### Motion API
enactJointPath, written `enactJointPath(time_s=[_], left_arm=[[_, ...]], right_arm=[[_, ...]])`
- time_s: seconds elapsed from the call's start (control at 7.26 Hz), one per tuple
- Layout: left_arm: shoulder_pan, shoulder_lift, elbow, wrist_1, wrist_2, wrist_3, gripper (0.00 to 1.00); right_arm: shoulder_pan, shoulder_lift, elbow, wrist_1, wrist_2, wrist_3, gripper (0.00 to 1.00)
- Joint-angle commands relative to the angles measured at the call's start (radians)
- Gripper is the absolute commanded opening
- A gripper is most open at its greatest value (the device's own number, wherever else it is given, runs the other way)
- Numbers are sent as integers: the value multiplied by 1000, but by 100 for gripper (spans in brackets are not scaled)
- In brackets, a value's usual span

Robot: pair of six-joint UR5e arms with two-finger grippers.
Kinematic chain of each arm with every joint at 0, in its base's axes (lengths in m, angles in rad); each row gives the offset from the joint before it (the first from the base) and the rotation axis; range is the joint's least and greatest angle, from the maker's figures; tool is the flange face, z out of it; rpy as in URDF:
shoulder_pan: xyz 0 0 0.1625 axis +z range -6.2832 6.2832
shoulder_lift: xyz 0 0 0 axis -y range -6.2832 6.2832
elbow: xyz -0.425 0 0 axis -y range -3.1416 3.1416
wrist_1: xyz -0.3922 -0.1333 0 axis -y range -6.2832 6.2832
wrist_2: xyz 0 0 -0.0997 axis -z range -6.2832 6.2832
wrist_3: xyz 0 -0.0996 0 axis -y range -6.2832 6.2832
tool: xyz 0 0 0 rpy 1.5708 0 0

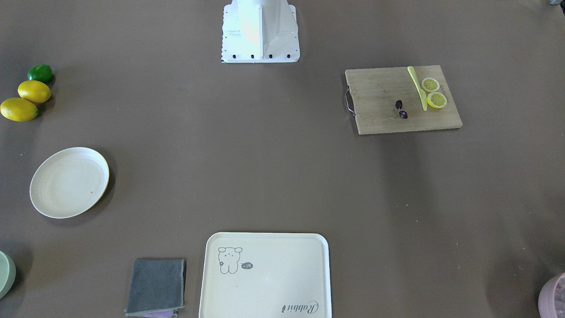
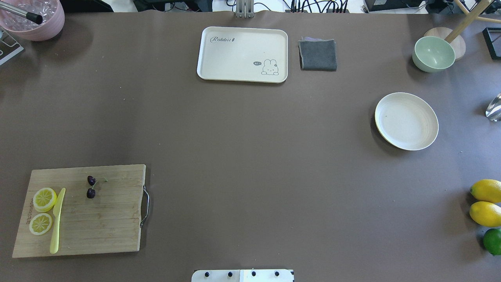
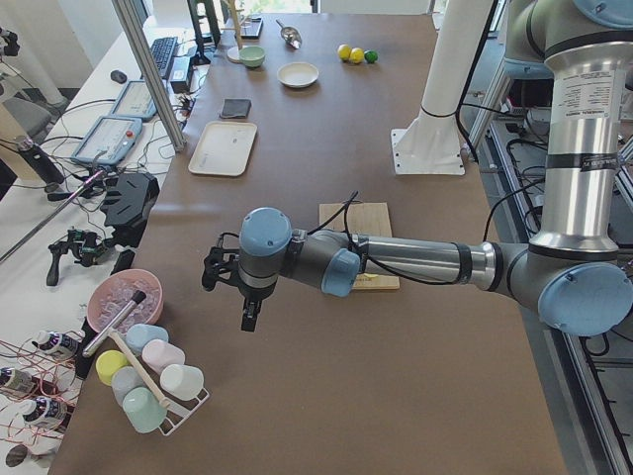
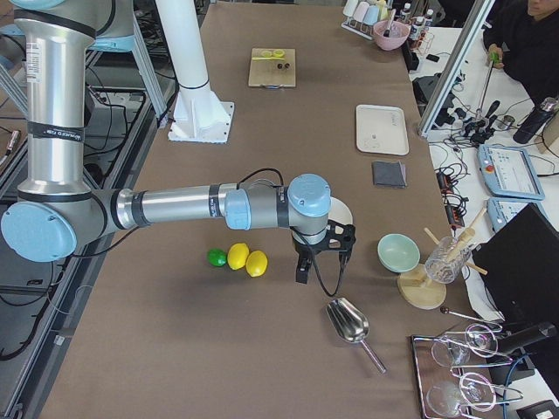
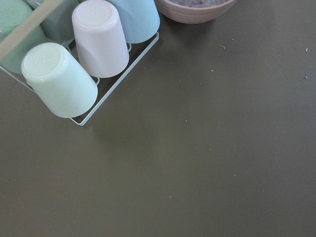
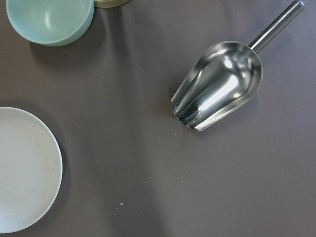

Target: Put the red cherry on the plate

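Observation:
The red cherry (image 1: 401,109) (image 2: 91,187) is a dark glossy pair on a green stem, lying on a wooden cutting board (image 1: 379,95) (image 2: 105,223) beside two lemon slices (image 2: 43,210). Across the table lies the round cream plate (image 1: 69,182) (image 2: 406,121); its rim also shows in the right wrist view (image 6: 19,168). My left gripper (image 3: 245,319) hangs over bare table near a cup rack, well off the board. My right gripper (image 4: 316,266) hovers beside the plate, near the scoop. Both show only in the side views, and both are open.
A yellow knife (image 2: 57,220) lies on the board. A cream tray (image 2: 242,54), grey cloth (image 2: 318,55) and green bowl (image 2: 433,53) line the far edge. Two lemons (image 2: 486,201) and a lime (image 2: 493,241) sit at the right. A metal scoop (image 6: 219,89) and cup rack (image 5: 74,59) are close by.

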Motion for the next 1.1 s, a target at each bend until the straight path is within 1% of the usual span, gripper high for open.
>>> enactJointPath(time_s=[0.0,0.96], left_arm=[[6,0,0,-15,0,0,99],[6,9,17,-16,0,-5,99]], right_arm=[[2,-5,1,1,-1,1,100],[4,-2,4,4,-1,0,100]])
